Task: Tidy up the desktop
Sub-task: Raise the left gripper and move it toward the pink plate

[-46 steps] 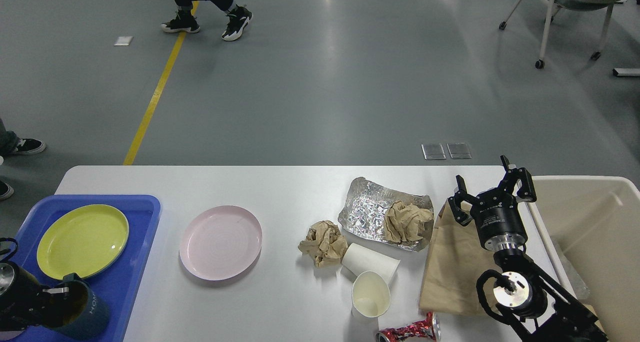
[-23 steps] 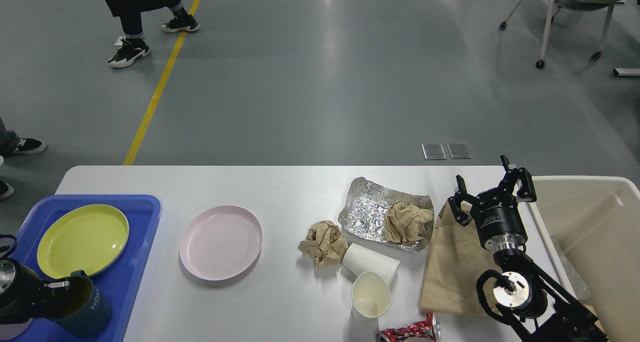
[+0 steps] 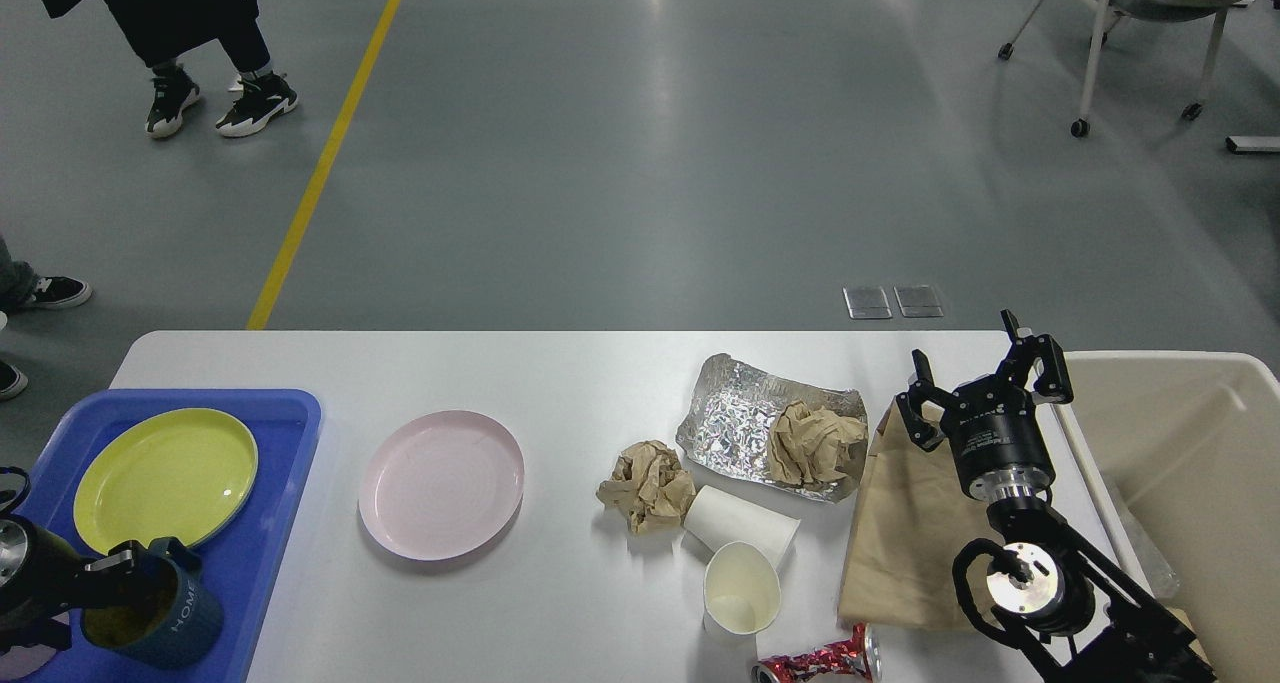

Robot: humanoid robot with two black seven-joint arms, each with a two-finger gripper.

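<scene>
Left gripper [image 3: 100, 570] open beside dark blue ceramic mug [image 3: 155, 606] over blue plastic tray [image 3: 285, 483]; right gripper [image 3: 985, 378] spread wide, empty, above white rectangular desktop [image 3: 560, 383].

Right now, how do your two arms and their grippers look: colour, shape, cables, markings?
Both arms are black. The right gripper has two black, claw-like fingers on a round body with small white lettering, above a shiny silver ring; a black cable loops beside a silver joint disc. The left gripper is mostly cut off: dark, with a silver round part.
</scene>
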